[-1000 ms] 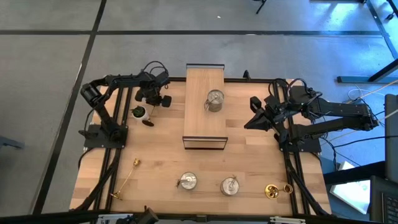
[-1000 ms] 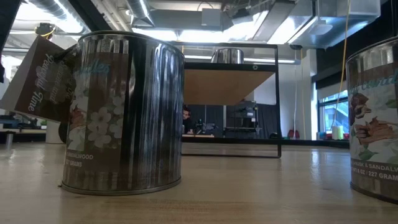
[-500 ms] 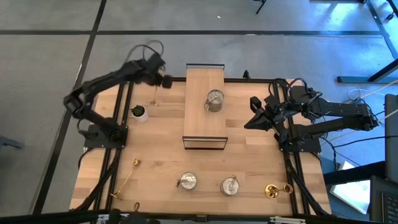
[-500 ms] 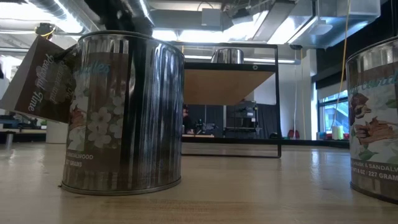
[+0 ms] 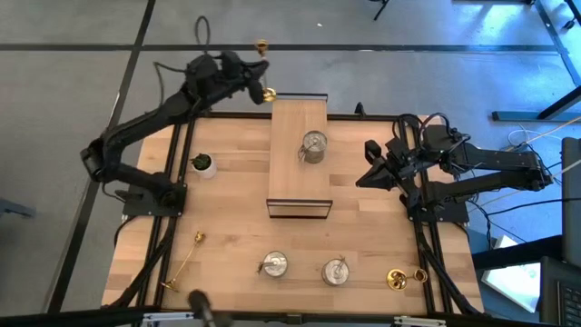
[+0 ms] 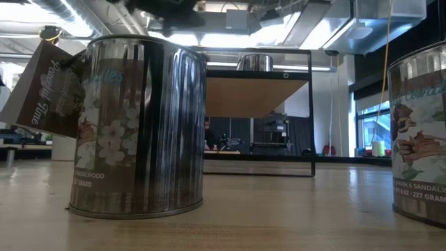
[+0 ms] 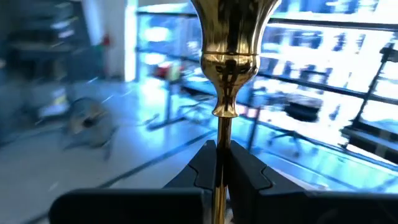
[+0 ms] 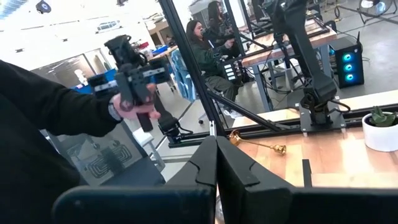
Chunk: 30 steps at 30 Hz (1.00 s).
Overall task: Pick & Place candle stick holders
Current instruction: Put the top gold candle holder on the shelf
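Observation:
My left gripper is raised over the far left corner of the wooden shelf and is shut on a slim gold candlestick, whose cup shows in the left wrist view. My right gripper waits shut and empty to the right of the shelf. A squat silver holder stands on the shelf. Two more silver holders stand near the front edge. Another gold candlestick lies on its side at the front left. A gold holder sits at the front right. My left gripper pinches the candlestick's thin shaft between its two fingers, below the knob under the cup. The fingers come from the table's left and lie across the shaft. The candlestick is lifted clear of the table, with a gold end showing on each side of the fingers.
A small white pot with a green plant stands at the table's left. In the low view the front silver holders fill the foreground. The right wrist view shows people beyond the table, one hand on a hand-held device.
My left gripper has risen from beside the plant pot and swung toward the far edge and the shelf's far left corner. It has carried the gold candlestick with it, lifted clear of the table. My right arm has kept still.

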{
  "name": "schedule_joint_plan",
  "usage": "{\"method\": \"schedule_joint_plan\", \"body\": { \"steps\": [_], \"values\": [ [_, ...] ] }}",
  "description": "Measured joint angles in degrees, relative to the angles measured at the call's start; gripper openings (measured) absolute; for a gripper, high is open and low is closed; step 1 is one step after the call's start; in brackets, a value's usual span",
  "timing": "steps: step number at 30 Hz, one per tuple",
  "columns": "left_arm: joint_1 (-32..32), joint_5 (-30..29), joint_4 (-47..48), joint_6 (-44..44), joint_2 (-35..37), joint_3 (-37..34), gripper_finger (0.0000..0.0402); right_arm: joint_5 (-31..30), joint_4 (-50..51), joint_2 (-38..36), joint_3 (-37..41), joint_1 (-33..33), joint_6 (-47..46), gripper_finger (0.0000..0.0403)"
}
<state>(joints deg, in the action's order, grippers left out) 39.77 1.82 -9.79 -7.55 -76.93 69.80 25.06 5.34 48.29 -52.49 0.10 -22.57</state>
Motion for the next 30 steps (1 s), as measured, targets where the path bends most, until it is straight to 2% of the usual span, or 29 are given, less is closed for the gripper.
{"method": "schedule_joint_plan", "body": {
  "steps": [5, 8, 11, 15, 17, 21, 26, 28, 30],
  "values": [
    [0.03, 8.79, -13.59, 0.03, -9.97, -0.06, 0.0012, 0.02, 0.33, 0.0, 0.0, 0.0, -0.67, 0.0003],
    [-0.74, 13.68, -26.68, -1.98, -17.18, -0.08, 0.0012, 0.1, 0.74, 0.0, 0.0, 0.0, -1.2, 0.0003],
    [-1.58, 14.62, -37.4, -2.29, -22.9, 0.15, 0.0012, 0.53, 1.48, 0.0, 0.0, 0.0, -1.68, 0.0003],
    [-2.82, 14.22, -41.36, -4.49, -28.94, 2.23, 0.0012, 1.22, 2.67, 0.0, 0.0, -0.01, -2.19, 0.0003],
    [-4.06, 14.03, -41.23, -3.6, -30.85, 3.88, 0.0012, 2.01, 3.06, 0.0, 0.0, -0.02, -2.27, 0.0003],
    [-7.1, 14.31, -36.82, 5.37, -32.99, 8.89, 0.0012, 2.23, 4.55, -0.03, 0.0, -0.02, -2.54, 0.0003],
    [-8.15, 9.82, -12.81, 12.39, -33.81, 17.25, 0.0012, 2.21, 5.27, -0.57, 0.0, -0.29, -2.54, 0.0003],
    [-8.11, 9.64, -12.27, 15.82, -33.83, 18.41, 0.0012, 2.19, 5.37, -0.59, 0.0, -0.58, -2.54, 0.0003],
    [-8.04, 9.83, -15.21, 15.13, -33.64, 18.67, 0.0012, 2.19, 5.65, -0.59, 0.0, -0.69, -2.54, 0.0003]
  ]
}}
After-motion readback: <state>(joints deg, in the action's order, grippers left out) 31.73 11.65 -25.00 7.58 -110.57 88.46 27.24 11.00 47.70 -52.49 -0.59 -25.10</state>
